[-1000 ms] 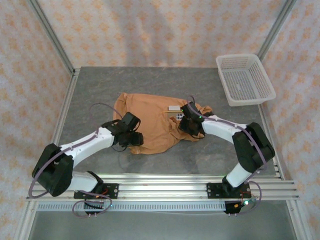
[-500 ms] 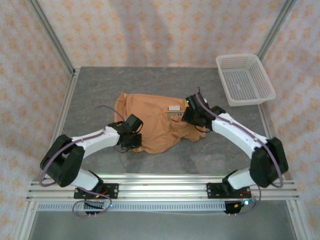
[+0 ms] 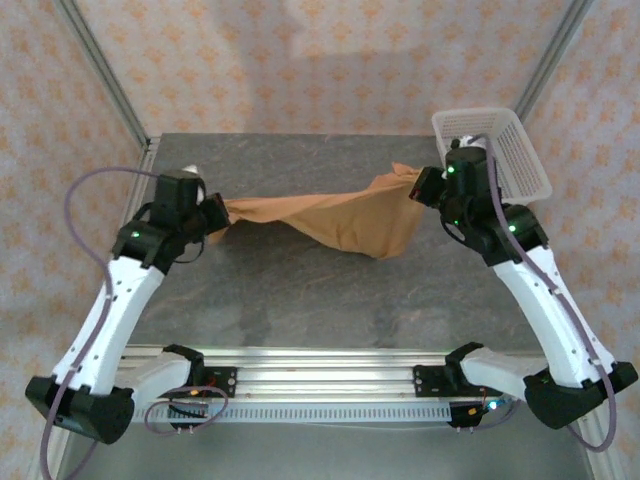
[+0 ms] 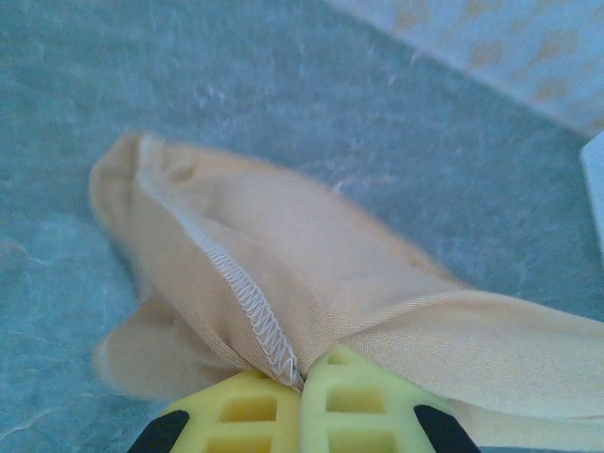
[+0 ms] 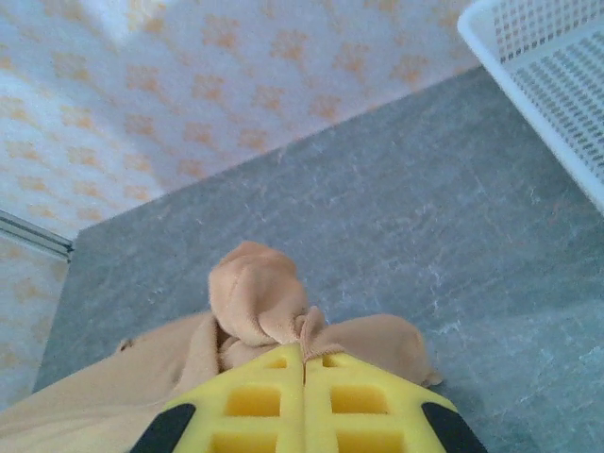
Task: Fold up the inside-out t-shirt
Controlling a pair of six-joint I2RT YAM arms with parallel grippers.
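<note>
From above, the grey, stone-mottled table [image 3: 330,300] sat inside pale walls [image 3: 300,60] printed with small orange motifs. A white plastic mesh basket [image 3: 520,150] stood at the far right corner. My left claw [image 3: 213,213] and right claw [image 3: 425,187] each clamped one end of the caramel t-shirt [image 3: 340,220], which hung stretched between them and sagged in soft folds right of centre. I could not tell whether its lowest fold touched the table.

Through my left wrist camera, my left claw [image 4: 302,368] had its yellow latticed fingers pressed shut on bunched t-shirt [image 4: 311,274], smooth knit edged by a white overlock seam [image 4: 250,302], with table [image 4: 377,113] beneath.

Through my right wrist camera, my right claw [image 5: 302,363] was likewise closed on a rounded wad of t-shirt [image 5: 260,302]. The basket [image 5: 557,94] showed perforated sides at upper right, on the table [image 5: 396,217] below the wall [image 5: 189,75].
</note>
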